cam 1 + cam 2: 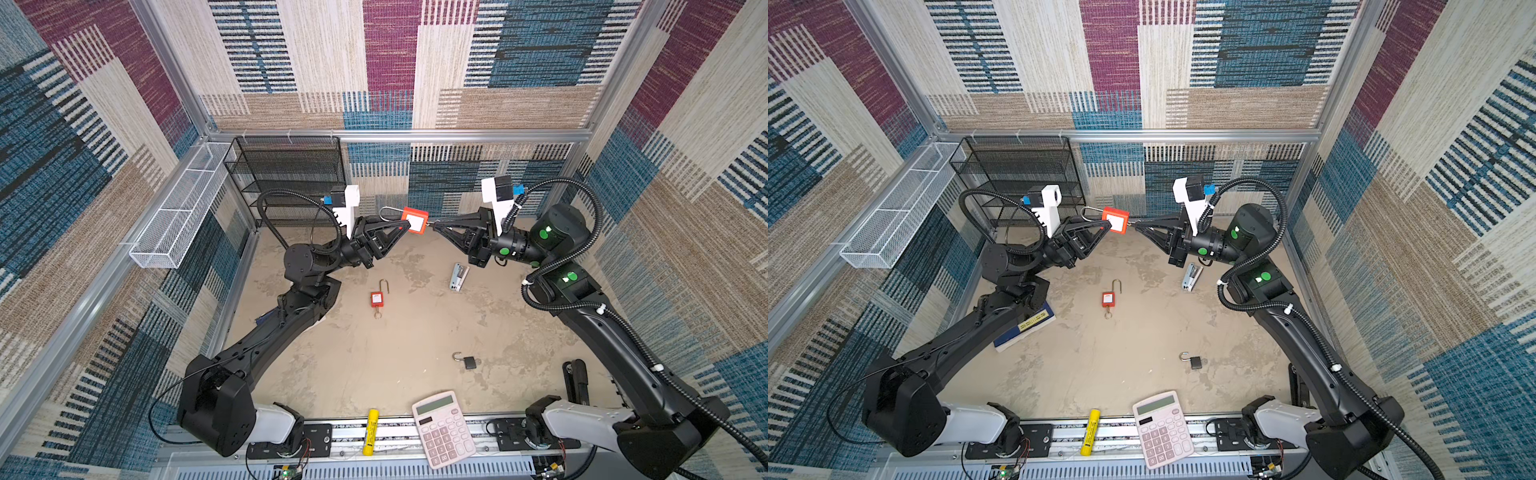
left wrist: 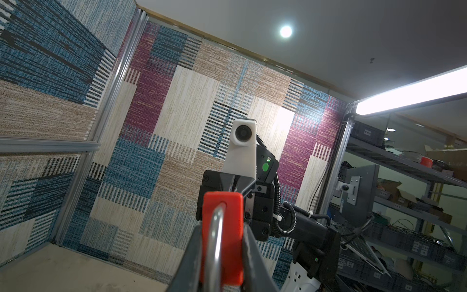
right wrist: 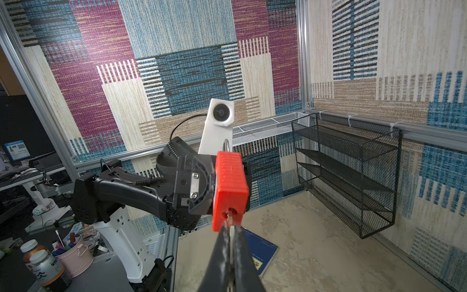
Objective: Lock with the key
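My left gripper (image 1: 404, 228) clamps the padlock (image 1: 415, 220) in the air so my right gripper (image 1: 437, 225), pinching the inserted key (image 3: 230, 217), can turn it.

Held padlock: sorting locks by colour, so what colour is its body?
Orange-red padlock, shown best in the right wrist view.

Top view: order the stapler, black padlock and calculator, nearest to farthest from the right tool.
1. stapler, on the table just in front of the raised right tool
2. black padlock, farther toward the front, right of middle
3. calculator, at the front edge
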Controlling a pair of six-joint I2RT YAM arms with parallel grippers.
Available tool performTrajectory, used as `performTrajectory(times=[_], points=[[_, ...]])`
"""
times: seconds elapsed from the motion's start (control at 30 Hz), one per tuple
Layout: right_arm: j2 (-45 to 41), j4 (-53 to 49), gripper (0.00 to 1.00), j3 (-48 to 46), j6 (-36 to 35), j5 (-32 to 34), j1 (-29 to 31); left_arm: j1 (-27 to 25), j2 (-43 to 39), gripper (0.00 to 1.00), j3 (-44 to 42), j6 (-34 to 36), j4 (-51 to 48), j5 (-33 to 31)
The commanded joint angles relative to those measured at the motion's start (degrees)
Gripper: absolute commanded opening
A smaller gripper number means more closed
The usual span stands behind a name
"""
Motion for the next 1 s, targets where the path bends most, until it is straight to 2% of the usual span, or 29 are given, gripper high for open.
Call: performTrajectory(times=[0.0,0.33,0.43,0.53,0.6,0.73,0.8,0.97], points=[[-1.55,3.5,0.0,-0.32,-1.66,0.14,-0.19,2.5,-1.07,0.0,-0.11,-1.33,-0.43,-5.56],[-1.91,5.76,0.0,-1.8,0.92,2.44,-0.28,8.45,-5.56,0.0,-2.65,-0.69,-2.34,-3.48],[-2.23,2.93,0.0,-1.22,-0.43,3.64,-0.28,11.0,-7.48,0.0,-2.84,0.63,-7.62,-0.1],[-3.21,-0.01,0.0,-1.52,-1.98,4.52,-0.28,12.04,-11.04,0.0,-2.6,8.67,-21.86,4.12],[-4.35,-1.68,0.0,-2.85,-3.48,6.32,-0.28,12.07,-14.03,0.0,-1.56,18.25,-38.92,5.43],[-5.24,-4.84,0.0,-5.61,-6.9,10.43,-0.27,12.07,-17.66,0.0,0.51,33.82,-63.99,5.05],[-5.25,-6.19,0.0,-6.83,-8.02,12.02,-0.28,12.07,-18.63,0.0,1.37,39.23,-73.08,4.71],[-5.32,-8.66,0.0,-8.7,-10.36,14.91,-0.27,12.07,-19.56,0.0,1.6,46.02,-84.32,3.8]])
